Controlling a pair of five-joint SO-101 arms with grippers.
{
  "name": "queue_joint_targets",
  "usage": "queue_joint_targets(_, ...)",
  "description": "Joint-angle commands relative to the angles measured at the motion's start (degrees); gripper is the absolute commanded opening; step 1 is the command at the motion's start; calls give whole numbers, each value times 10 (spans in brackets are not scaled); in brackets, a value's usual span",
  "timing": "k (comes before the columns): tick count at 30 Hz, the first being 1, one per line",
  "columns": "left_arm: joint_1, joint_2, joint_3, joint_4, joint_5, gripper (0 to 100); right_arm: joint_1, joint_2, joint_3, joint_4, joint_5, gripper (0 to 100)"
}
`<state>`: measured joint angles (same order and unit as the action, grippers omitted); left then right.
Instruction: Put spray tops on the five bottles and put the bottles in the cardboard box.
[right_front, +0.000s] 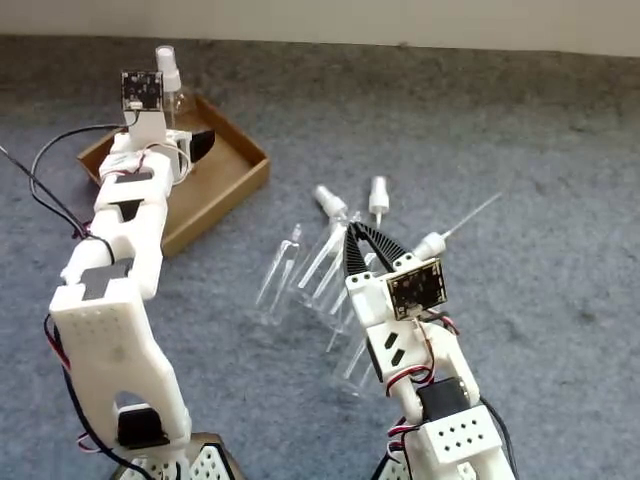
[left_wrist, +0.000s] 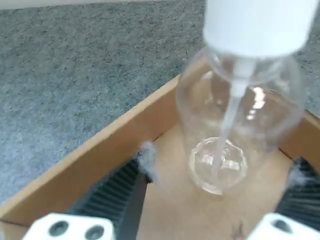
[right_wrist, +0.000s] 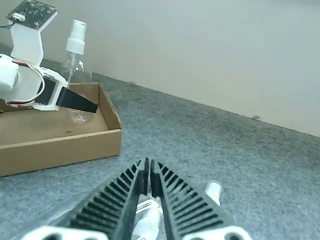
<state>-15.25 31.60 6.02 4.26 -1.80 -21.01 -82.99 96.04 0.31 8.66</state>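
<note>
The capped bottle (left_wrist: 235, 125) stands upright in the cardboard box (left_wrist: 100, 150), spray top (left_wrist: 255, 25) on, base on the box floor, close to the wall. My left claw (left_wrist: 220, 170) is wide around it, one finger on either side, and neither seems to touch the plastic. Here's the danger: it's a tall, light bottle, and if I pull out crooked, one finger clips its shoulder and over it goes, maybe out of the box.

Out on the grey carpeted counter, the uncapped bottles (right_front: 290, 265) lie in a loose clutter, with loose spray tops (right_front: 378, 195) just beyond them. My right claw (right_wrist: 148, 172) sits over that pile with its tips pinched together, and I can't tell whether anything is caught between them. These bottles are round and lying down, so a careless nudge could roll one away or knock a long dip tube (right_front: 470, 218) askew.
</note>
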Motion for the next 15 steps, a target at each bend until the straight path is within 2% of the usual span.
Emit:
queue_joint_targets(1,-6,-84,28,3,-4,358,-5,-4,63,5,6,12)
queue_joint_targets(10,-4,-246,171,5,-4,358,-5,-4,63,5,6,12)
queue_joint_targets(12,-4,-283,201,32,-5,358,-5,-4,63,5,6,12)
queue_joint_targets(15,-4,-341,226,119,-5,358,-3,-4,63,5,6,12)
